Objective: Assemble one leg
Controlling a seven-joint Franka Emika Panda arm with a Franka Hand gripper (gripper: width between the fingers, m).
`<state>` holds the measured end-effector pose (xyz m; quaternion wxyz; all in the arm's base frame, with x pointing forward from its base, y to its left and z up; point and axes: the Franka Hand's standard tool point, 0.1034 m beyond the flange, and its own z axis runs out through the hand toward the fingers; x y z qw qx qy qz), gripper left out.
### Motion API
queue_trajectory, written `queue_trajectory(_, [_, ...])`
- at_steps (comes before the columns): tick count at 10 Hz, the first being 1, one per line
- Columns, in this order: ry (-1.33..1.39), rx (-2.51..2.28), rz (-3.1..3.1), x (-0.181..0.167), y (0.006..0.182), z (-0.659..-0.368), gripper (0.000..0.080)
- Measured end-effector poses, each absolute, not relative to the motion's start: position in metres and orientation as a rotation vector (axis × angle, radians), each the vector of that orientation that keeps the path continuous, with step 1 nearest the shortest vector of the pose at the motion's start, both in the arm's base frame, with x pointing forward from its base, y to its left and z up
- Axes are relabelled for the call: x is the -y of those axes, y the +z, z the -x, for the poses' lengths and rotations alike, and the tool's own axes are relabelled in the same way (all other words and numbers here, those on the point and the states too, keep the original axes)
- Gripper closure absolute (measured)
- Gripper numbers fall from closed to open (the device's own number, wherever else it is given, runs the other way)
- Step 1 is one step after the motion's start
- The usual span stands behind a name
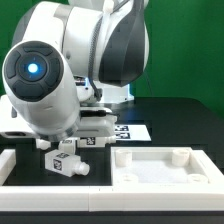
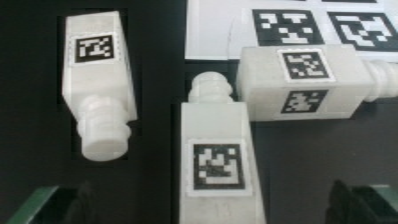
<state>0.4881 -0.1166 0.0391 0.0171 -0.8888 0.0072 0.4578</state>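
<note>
Three white legs with black-and-white tags lie on the black table in the wrist view. The left leg (image 2: pixel 93 70) lies a little tilted, with its round peg at the end nearer my fingers. The middle leg (image 2: pixel 217 150) has its peg pointing away from my fingers. The right leg (image 2: pixel 311 82) lies crosswise, touching the middle leg's peg end. My gripper (image 2: pixel 208 207) is open. Its dark fingertips (image 2: pixel 43 206) stand wide apart on either side of the middle leg without touching it. In the exterior view the legs show under the arm; the fingers are mostly hidden.
The marker board (image 2: pixel 306 24) lies just beyond the legs and also shows in the exterior view (image 1: pixel 133 131). The large white rimmed panel (image 1: pixel 166 168) lies at the exterior view's right. Another white part (image 1: pixel 12 166) lies at its left edge.
</note>
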Motion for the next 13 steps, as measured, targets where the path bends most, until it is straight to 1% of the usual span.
queue_trajectory(2, [1.451,-0.022,2.747,0.115,0.031,-0.482,0.0150])
queue_trajectory(6, [1.443,-0.015,2.755,0.114,0.027,-0.483,0.0150])
queue_trajectory(8, [1.447,0.001,2.757,0.110,0.014,-0.481,0.0150])
queue_trajectory(9, [1.449,0.007,2.758,0.109,0.012,-0.481,0.0150])
queue_trajectory(10, [1.448,0.006,2.759,0.109,0.012,-0.481,0.0180])
queue_trajectory(11, [1.448,0.006,2.758,0.109,0.012,-0.481,0.0180])
queue_trajectory(12, [1.448,0.006,2.758,0.109,0.012,-0.481,0.0365])
queue_trajectory(13, [1.448,0.006,2.758,0.109,0.012,-0.481,0.0365])
